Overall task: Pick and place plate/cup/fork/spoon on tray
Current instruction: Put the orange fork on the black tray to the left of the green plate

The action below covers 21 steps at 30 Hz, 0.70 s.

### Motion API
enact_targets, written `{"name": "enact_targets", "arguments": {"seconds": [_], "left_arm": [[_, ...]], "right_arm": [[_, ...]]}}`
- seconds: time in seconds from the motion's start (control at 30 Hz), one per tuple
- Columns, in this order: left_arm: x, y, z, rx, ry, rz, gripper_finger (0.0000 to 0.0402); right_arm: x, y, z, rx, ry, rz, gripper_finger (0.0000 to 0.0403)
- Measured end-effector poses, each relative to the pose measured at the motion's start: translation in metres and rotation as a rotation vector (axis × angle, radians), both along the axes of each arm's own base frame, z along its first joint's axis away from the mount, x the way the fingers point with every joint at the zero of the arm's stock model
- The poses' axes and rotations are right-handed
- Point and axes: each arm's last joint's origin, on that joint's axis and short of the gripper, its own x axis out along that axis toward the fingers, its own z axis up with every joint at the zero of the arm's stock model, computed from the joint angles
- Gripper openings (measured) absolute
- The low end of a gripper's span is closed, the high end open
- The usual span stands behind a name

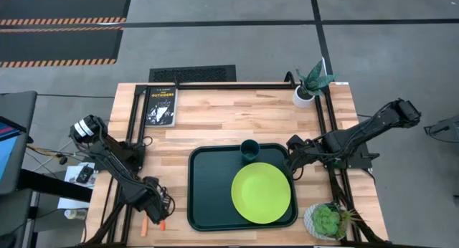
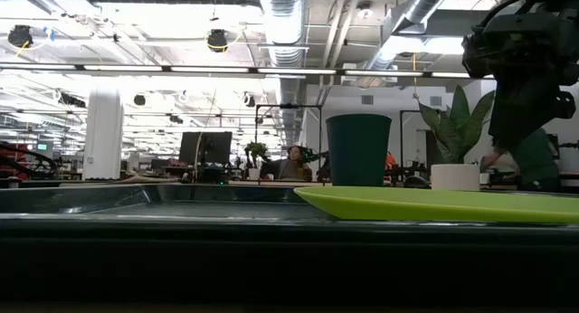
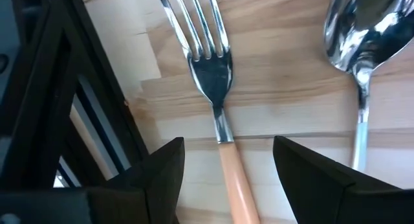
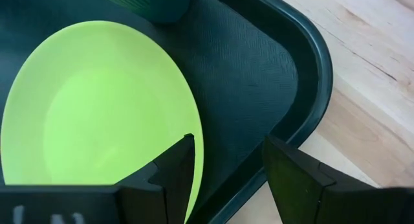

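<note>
The fork [image 3: 212, 72] and the spoon [image 3: 358, 36] lie side by side on the wood at the table's near left. My left gripper [image 3: 226, 166] is open just above them, a finger on each side of the fork's pale orange handle [image 3: 237, 182], touching nothing; it also shows in the high view [image 1: 153, 203]. The lime-green plate [image 1: 261, 193] and the dark teal cup [image 1: 249, 150] rest on the dark green tray [image 1: 204, 198]. My right gripper [image 4: 226, 166] is open and empty over the tray's right rim [image 4: 317, 62], beside the plate's edge.
A black book [image 1: 161, 105] lies at the far left. A white pot with a tall plant [image 1: 307, 90] stands at the far right, and a succulent pot [image 1: 328, 221] at the near right. Black frame rails [image 3: 77, 107] run close beside my left gripper. A person [image 2: 534, 159] stands beyond the table.
</note>
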Motion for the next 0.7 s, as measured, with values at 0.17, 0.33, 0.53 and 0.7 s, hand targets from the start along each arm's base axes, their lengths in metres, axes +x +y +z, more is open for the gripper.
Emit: {"name": "enact_targets", "arguments": {"seconds": [0.17, 0.33, 0.53, 0.7], "left_arm": [[-0.003, -0.003, 0.0, -0.015, 0.005, -0.03, 0.0207], [-0.006, -0.013, -0.011, -0.039, 0.035, -0.081, 0.0174], [-0.001, -0.016, -0.022, -0.068, 0.085, -0.161, 0.0154], [0.003, -0.013, -0.022, -0.043, 0.052, -0.152, 0.0141]], "right_arm": [[0.0, 0.0, 0.0, 0.0, 0.0, 0.0, 0.0205], [0.0, 0.0, 0.0, 0.0, 0.0, 0.0, 0.0205], [0.0, 0.0, 0.0, 0.003, 0.001, 0.003, 0.0205], [0.0, 0.0, 0.0, 0.004, 0.001, 0.002, 0.0205]]}}
